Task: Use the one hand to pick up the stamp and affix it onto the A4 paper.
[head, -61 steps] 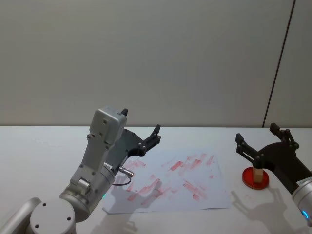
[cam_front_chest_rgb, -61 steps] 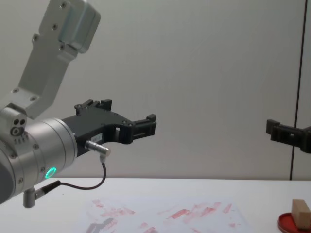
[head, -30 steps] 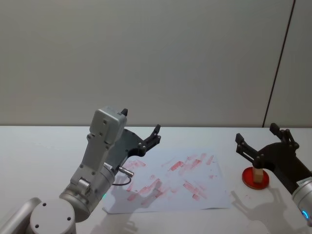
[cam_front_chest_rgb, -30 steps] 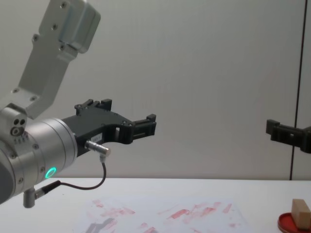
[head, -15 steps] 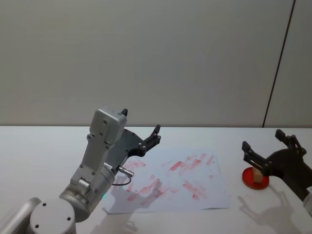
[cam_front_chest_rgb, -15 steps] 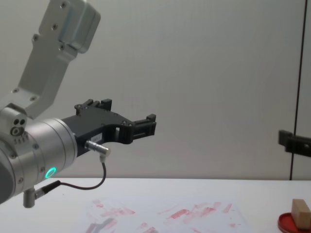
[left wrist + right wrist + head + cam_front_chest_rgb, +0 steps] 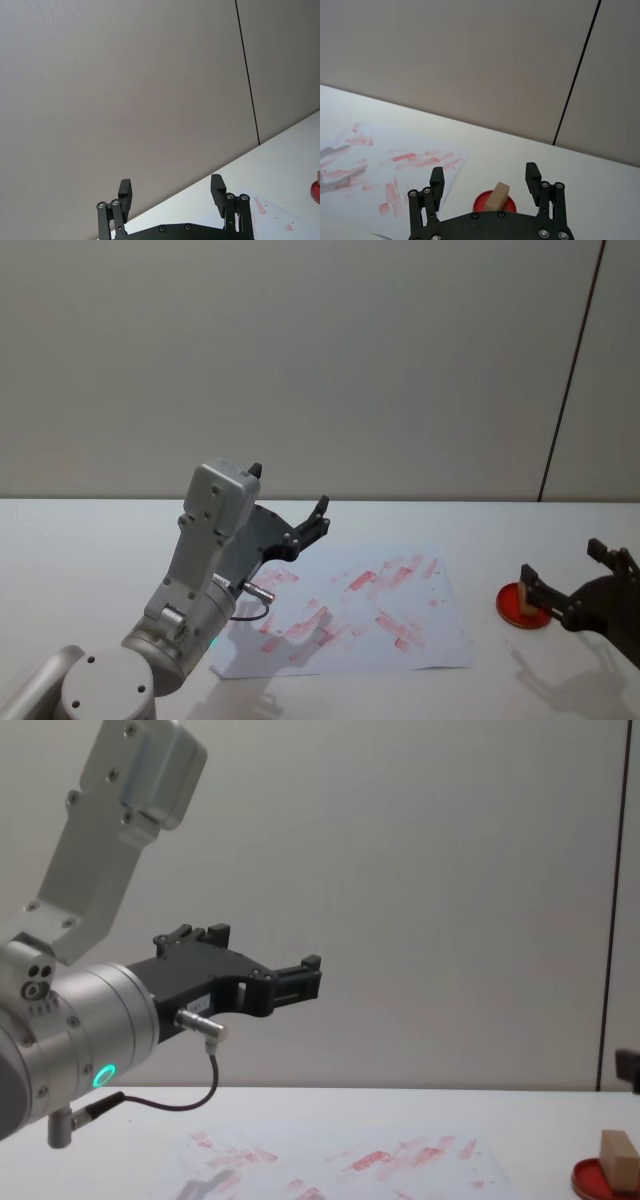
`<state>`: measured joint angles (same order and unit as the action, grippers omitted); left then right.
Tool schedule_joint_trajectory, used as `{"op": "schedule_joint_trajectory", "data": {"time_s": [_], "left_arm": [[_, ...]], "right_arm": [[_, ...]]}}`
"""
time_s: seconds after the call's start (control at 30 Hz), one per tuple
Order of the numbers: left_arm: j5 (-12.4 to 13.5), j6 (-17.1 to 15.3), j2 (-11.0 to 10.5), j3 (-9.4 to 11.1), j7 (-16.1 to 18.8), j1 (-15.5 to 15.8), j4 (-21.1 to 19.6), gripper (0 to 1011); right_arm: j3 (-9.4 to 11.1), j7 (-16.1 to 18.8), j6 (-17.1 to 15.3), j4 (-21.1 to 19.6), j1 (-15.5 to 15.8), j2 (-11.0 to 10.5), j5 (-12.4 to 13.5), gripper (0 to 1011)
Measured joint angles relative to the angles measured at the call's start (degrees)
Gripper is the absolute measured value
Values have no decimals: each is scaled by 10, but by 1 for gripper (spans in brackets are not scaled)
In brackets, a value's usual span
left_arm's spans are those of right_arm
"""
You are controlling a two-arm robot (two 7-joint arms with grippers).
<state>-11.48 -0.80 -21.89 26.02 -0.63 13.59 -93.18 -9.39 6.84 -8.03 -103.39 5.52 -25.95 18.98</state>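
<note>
Black right end effector (image 7: pixel 485 172) agape, near stamp (image 7: pixel 497 196)

Plain grey-beige wall (image 7: pixel 300 360) is running across the whole bkgd, matte, no marks. One thin dark vertical seam (image 7: pixel 572 370) is cutting it toward the right side, splitting off a narrower panel (image 7: pixel 615 390) w/ the same finish. The seam is running straight down to where the wall is meeting the table (image 7: pixel 80 540). The tabletop is white & smooth, stretching left to right, its back edge sitting tight against the wall. Light is falling soft & even, no glare or hot spots. Faint grey shadows (image 7: pixel 545 670) are lying on the tabletop near the front right.
</note>
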Motion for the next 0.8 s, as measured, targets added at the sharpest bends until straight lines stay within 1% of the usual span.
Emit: {"op": "schedule_joint_trajectory", "data": {"time_s": [0.13, 0.2, 0.33, 0.47, 0.53, 0.8], "left_arm": [[0, 0, 0, 0, 0, 0, 0, 1003], [0, 0, 0, 0, 0, 0, 0, 1003], [0, 0, 0, 0, 0, 0, 0, 1002], [0, 0, 0, 0, 0, 0, 0, 1002], [0, 0, 0, 0, 0, 0, 0, 1002], [0, 0, 0, 0, 0, 0, 0, 1002]], "right_arm": [[-2, 0, -29, 11, -13, 6, -10, 1001], [-4, 0, -38, 16, -20, 9, -14, 1001], [-9, 0, -67, 31, -41, 21, -26, 1001], [-11, -1, -83, 42, -54, 28, -32, 1001], [-13, -5, -101, 51, -65, 35, -36, 1001], [-17, -10, -134, 72, -83, 49, -37, 1001]]}}
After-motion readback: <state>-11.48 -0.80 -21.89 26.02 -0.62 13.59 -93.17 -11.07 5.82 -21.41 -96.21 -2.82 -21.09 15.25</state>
